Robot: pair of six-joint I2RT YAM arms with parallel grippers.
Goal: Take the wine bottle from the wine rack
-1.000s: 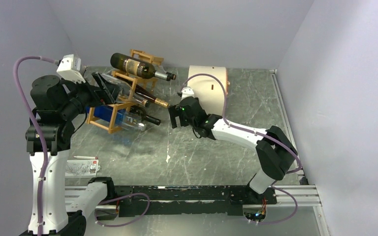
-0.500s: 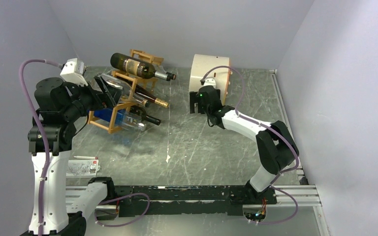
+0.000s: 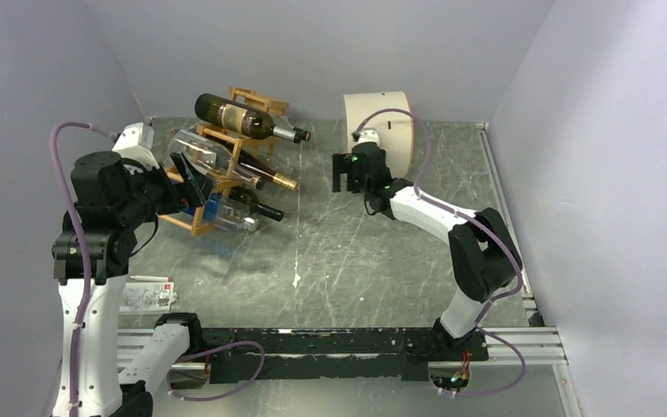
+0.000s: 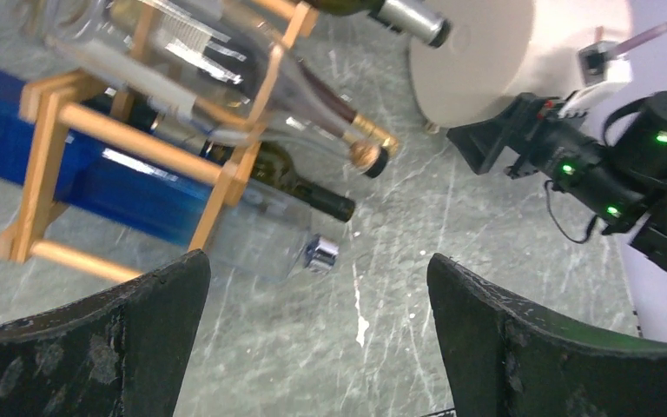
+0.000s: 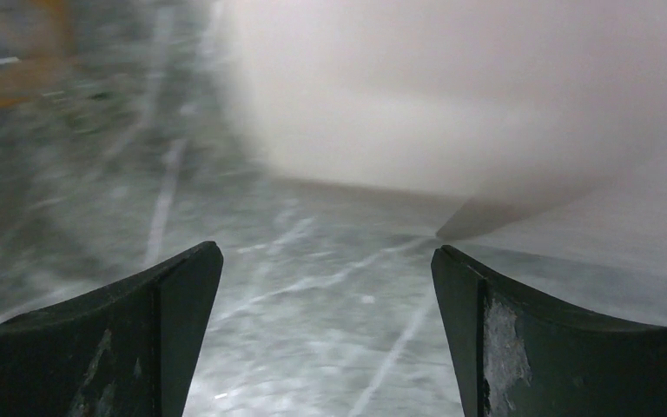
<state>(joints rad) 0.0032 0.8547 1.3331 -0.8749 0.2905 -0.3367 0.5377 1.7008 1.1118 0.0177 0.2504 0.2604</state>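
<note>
Wine rack (image 3: 198, 224) sat near the worktop's far-left corner, a dark wine bottle (image 3: 241, 116) lying across its top. Left gripper (image 4: 317, 265) was spread wide just beside the rack, empty. Right gripper (image 5: 326, 252) was likewise spread, facing the cream drum (image 3: 384, 122).

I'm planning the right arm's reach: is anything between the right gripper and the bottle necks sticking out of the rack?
Nothing visible. Only table surface lies between the right gripper and the bottle necks on the wine rack; the cream drum stands beyond the gripper, off that line.
</note>
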